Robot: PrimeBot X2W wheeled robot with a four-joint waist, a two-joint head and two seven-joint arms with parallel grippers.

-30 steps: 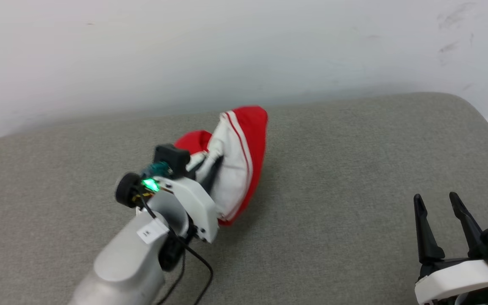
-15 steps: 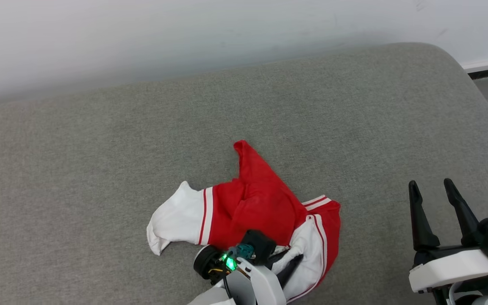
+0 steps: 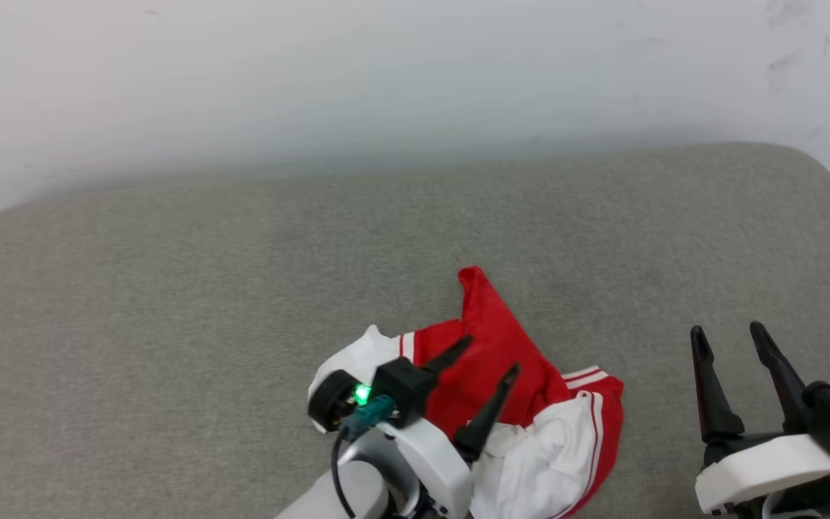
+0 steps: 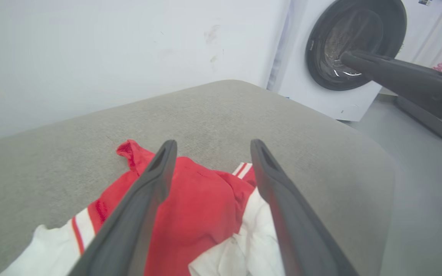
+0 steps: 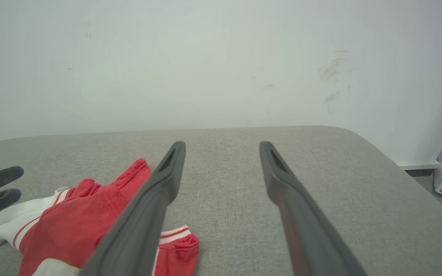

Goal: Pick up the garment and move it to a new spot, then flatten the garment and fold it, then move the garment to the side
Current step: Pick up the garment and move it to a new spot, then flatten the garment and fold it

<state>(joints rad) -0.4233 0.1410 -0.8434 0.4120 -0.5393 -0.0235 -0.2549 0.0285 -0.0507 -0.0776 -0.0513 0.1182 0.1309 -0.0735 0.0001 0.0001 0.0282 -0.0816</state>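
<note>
Grey woven-fabric padded surface [image 3: 170, 288] fills the foreground, its rounded edges curving away at the far left and far right corners. At the near edge, slightly right of the middle, lies the crumpled red jersey garment with white short sleeves and red-white striped trim [image 3: 491, 317]. One white sleeve points left, another white fold bunches at the near right, and a red corner peaks toward the far side.

Over its near half hangs the left gripper [image 3: 491, 355], its two long dark fingers spread wide with red cloth showing in the gap and nothing pinched between them. Whether their undersides brush the fabric cannot be told.

Well apart to the right, the right gripper [image 3: 726, 330] hovers over bare surface, fingers likewise spread and empty.

Open fabric lies all around the garment: a broad stretch to the left, a band to the far side, and a narrower strip between it and the right gripper.

Beyond the far edge stands a plain white wall [image 3: 386, 86] with faint scuffs. Past the right edge, the left wrist view shows grey floor [image 4: 416, 191] and a white front-loading washing machine with a dark round door [image 4: 320, 96].
</note>
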